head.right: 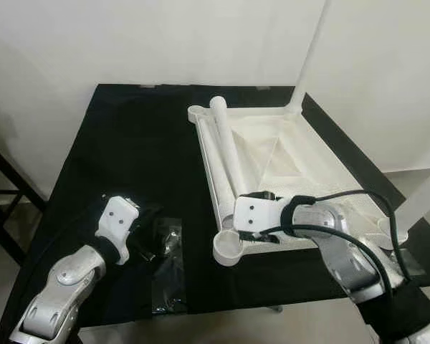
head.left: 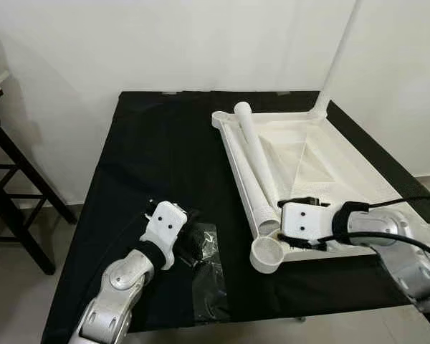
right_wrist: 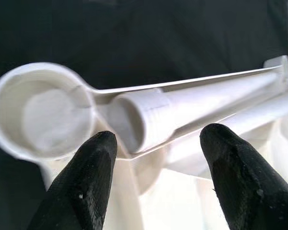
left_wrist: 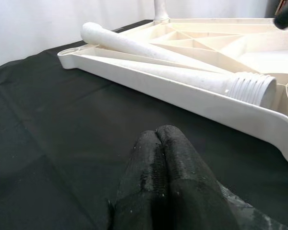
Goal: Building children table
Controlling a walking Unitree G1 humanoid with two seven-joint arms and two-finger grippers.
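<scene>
Head view: upturned white tabletop (head.left: 358,168) on black cloth (head.left: 150,158), loose table leg (head.left: 254,161) lying inside it. Left wrist: left gripper (left_wrist: 163,139) fingers pressed together, empty. Right wrist: right gripper (right_wrist: 158,143) spread wide, straddling leg's threaded end (right_wrist: 139,117) beside corner socket (right_wrist: 41,110).

White wall (head.left: 165,43), black stool (head.left: 7,186), tiled floor (head.left: 14,301)

Two head cameras look forward and down from above at a black-covered table (head.left: 150,158), sharing nearly the same scene, with the white tabletop panel (head.left: 344,154) at right of frame. The left wrist camera sits low, close to the cloth, facing the panel's edge. The right wrist camera hovers very near a threaded leg (right_wrist: 182,112) and corner socket (right_wrist: 41,110).
</scene>
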